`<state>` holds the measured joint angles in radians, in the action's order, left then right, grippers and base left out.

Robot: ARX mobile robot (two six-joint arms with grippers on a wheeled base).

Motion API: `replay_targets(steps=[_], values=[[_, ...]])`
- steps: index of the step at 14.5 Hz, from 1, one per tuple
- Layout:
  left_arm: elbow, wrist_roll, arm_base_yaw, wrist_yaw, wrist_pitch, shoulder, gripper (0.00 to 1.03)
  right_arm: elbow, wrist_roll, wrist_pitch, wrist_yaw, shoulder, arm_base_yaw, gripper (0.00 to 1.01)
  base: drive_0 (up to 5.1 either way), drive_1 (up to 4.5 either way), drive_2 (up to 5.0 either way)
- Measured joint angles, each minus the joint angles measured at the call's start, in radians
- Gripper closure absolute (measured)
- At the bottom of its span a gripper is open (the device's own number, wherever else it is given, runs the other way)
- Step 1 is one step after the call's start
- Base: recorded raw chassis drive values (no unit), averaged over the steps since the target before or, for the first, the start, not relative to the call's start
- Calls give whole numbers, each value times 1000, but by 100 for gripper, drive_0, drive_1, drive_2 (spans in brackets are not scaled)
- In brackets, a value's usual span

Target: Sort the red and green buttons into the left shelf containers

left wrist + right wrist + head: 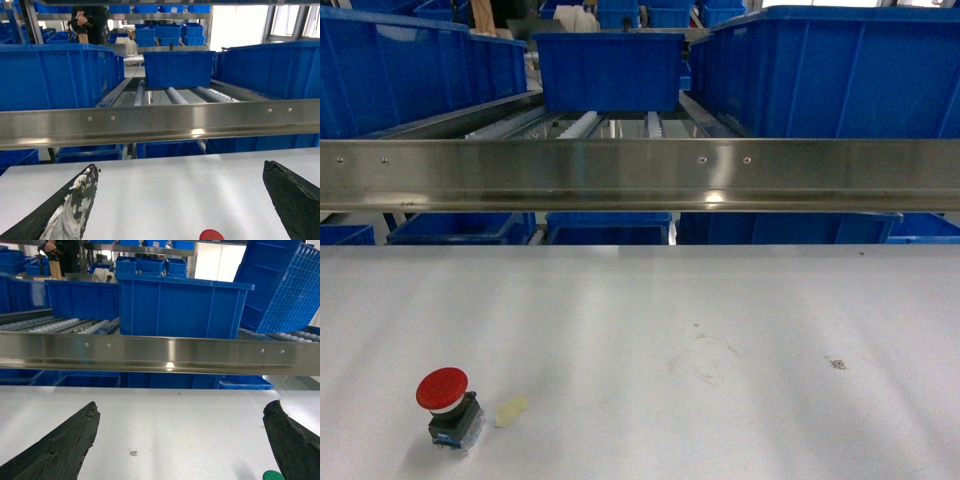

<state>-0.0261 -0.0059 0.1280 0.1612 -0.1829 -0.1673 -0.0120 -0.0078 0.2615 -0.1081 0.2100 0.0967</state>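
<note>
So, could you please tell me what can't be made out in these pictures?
Green thing: right wrist view, cut by the bottom edge; button or not, cannot tell.
Red button: left wrist view, only the cap's top shows above the bottom edge.
Bins: all views, walls hide any contents.

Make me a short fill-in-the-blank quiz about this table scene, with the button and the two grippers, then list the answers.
1. The cap of the button on the white table is coloured ____.
2. The pale-yellow scrap lies just to the button's ____ in the head view.
3. The left gripper and the right gripper both have their jaws ____.
4. The bins on the shelf behind the steel rail are coloured ____.

Answers: red; right; open; blue
</note>
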Motion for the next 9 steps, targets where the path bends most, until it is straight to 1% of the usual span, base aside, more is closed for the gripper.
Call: replay_targets(steps=[1,2,3,4,5,6,7,8,9], values=[[-8,-6,106,105,-132,-174,5,-1,-12,124,-74,143,59,3,0,0,0],[-23,-11,157,165,-228,-315,5,-2,-22,236,-123,267,89,3,0,0,0],[-61,-6,152,224,-315,-511,5,-45,-40,441,-178,520,72,3,0,0,0],[-77,-5,130,233,-333,-584,5,-67,-54,526,-182,619,56,3,0,0,0],[-92,-2,92,230,-349,-648,5,-93,-69,624,-181,741,22,3,0,0,0],[-110,-2,49,236,-363,-694,5,-135,-83,722,-180,886,-43,3,0,0,0],[-135,-3,14,244,-402,-748,5,-174,-92,774,-156,1007,-106,3,0,0,0],[-171,-9,-5,254,-407,-796,5,-199,-98,819,-142,1093,-154,3,0,0,0],[-208,-10,-20,250,-425,-864,5,-233,-98,841,-133,1172,-213,3,0,0,0]])
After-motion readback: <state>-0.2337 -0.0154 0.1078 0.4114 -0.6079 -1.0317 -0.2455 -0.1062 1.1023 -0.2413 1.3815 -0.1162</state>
